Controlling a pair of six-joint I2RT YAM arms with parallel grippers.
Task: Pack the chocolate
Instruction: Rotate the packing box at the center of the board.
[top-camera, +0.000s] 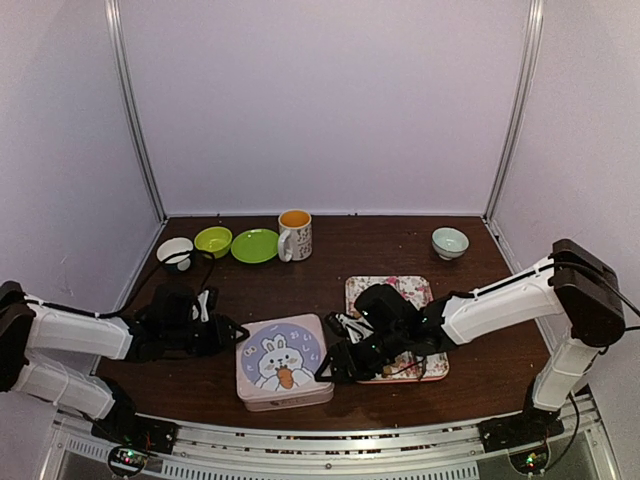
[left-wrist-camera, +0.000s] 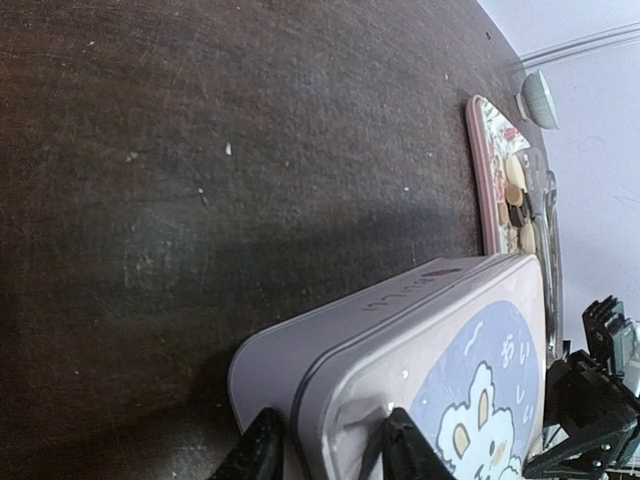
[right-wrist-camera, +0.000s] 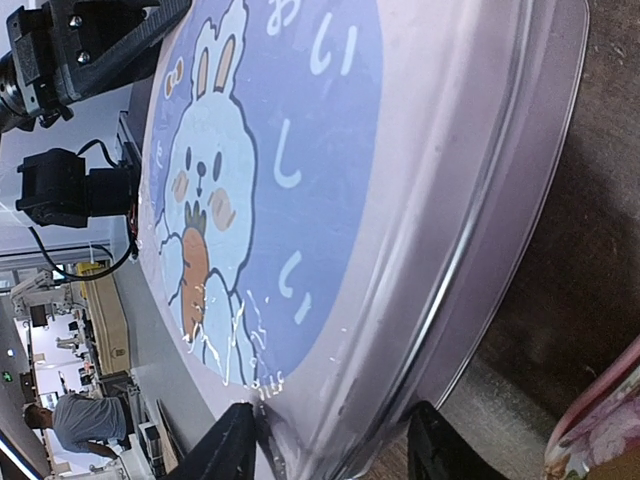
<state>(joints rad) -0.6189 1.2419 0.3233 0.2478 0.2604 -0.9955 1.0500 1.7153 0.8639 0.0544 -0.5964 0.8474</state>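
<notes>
Little of the packing is judged done. The rabbit tin (top-camera: 283, 362) is seen with its lid on, and the chocolates (left-wrist-camera: 516, 200) (tan, cream and dark) are found on the floral tray (top-camera: 398, 290) just beside it. The left gripper (left-wrist-camera: 336, 452) and right gripper (right-wrist-camera: 340, 450) are set part-open astride opposite tin edges; whether either pinches cannot be told. Opening and filling are judged to remain.
</notes>
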